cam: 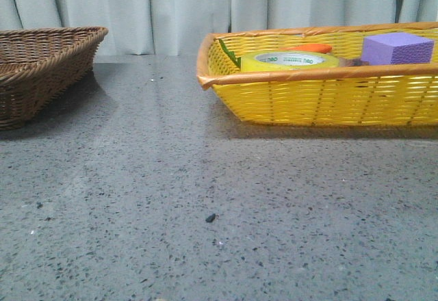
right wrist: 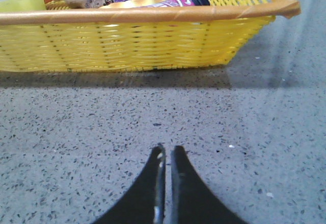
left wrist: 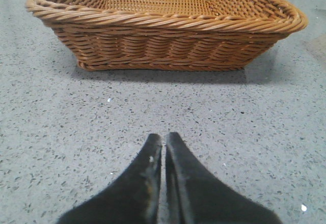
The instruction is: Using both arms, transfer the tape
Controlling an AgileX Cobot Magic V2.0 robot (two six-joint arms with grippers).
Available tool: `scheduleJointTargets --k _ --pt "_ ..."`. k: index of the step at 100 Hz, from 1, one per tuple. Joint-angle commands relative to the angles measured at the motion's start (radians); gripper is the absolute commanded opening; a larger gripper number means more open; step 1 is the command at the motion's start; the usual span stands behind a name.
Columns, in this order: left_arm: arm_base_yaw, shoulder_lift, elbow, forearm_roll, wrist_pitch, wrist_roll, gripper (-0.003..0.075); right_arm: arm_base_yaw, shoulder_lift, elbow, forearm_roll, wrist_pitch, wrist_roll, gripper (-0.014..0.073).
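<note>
Risk: the tape lies flat inside the yellow basket, near the carrot and purple block; a descending gripper may strike the rim; left gripper and right gripper hover low over the tabletop, fingers pressed together, each empty.

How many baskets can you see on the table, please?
2: a brown wicker basket at the table's left edge, empty inside, and a yellow basket at the right, holding the tape.
</note>
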Motion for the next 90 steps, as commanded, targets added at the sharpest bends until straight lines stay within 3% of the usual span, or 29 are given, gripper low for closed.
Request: scheduleJointTargets --k 1,90 --pt "0.002 -0.03 0.012 -0.009 -0.047 -0.007 -0.002 -0.003 -0.02 0.021 -0.025 -0.025 -0.004 -0.0067" --pt "0.002 -0.03 0.012 -0.009 -0.073 -0.007 -0.002 -0.003 -0.02 0.021 -0.025 -0.025 -0.004 -0.0067"
